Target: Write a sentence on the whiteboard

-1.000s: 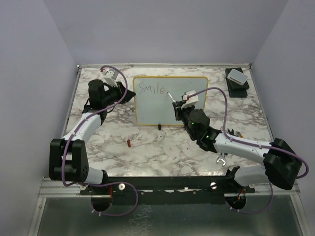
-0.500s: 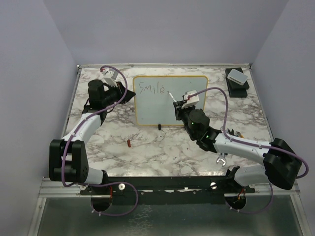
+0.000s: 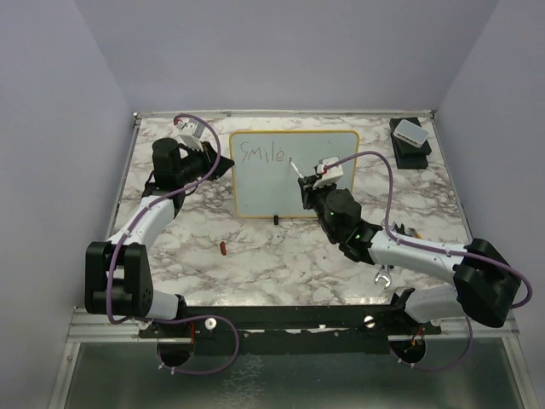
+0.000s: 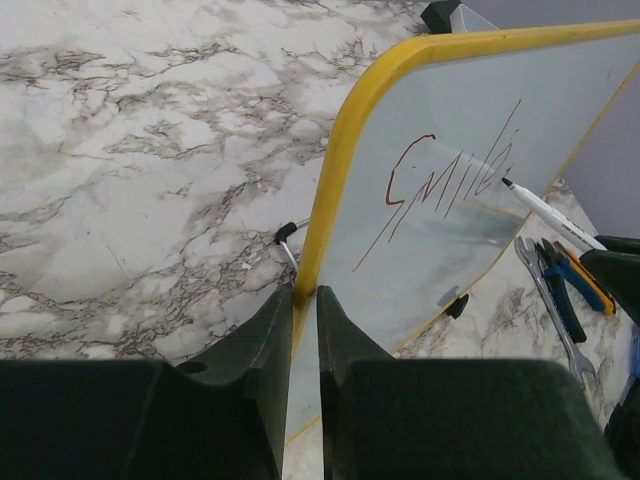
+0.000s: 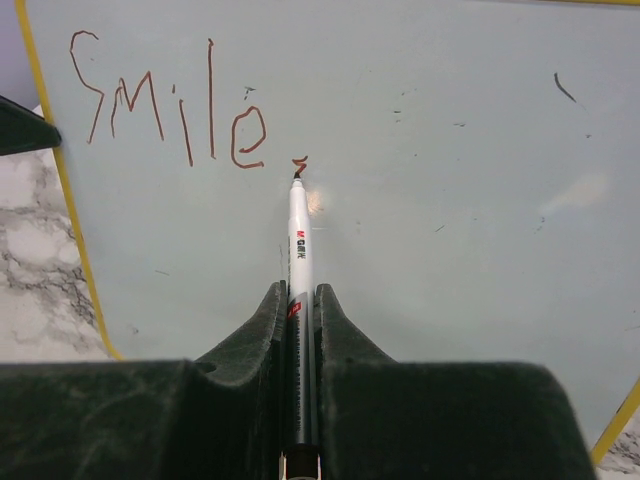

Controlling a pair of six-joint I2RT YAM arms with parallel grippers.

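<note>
Shifted slightly since earlier, the right end effector point(image 5: 300, 292) clamps the marker point(image 5: 299, 225), tip just after "Smile" in the sentence point(image 5: 165, 100); we see the left end effector point(image 4: 305, 300) pinching the rim of the whiteboard point(image 3: 264, 192) near the far edge of the table point(image 3: 281, 256).

On my feed the whiteboard point(image 3: 294, 192) looks pale grey-white with a yellow-orange rim, and the sentence point(image 5: 165, 100) on it is in dark reddish-brown strokes. The marker point(image 5: 299, 250) is white with a red-and-black label and a dark tip. Under it all, the table point(image 3: 281, 256) is white marble with grey veins. There are purple cables point(image 3: 387, 183) on both arms, a little red cap point(image 3: 222, 249) at lower left of centre, and a white box point(image 3: 410, 132) on a black base at upper right.
</note>
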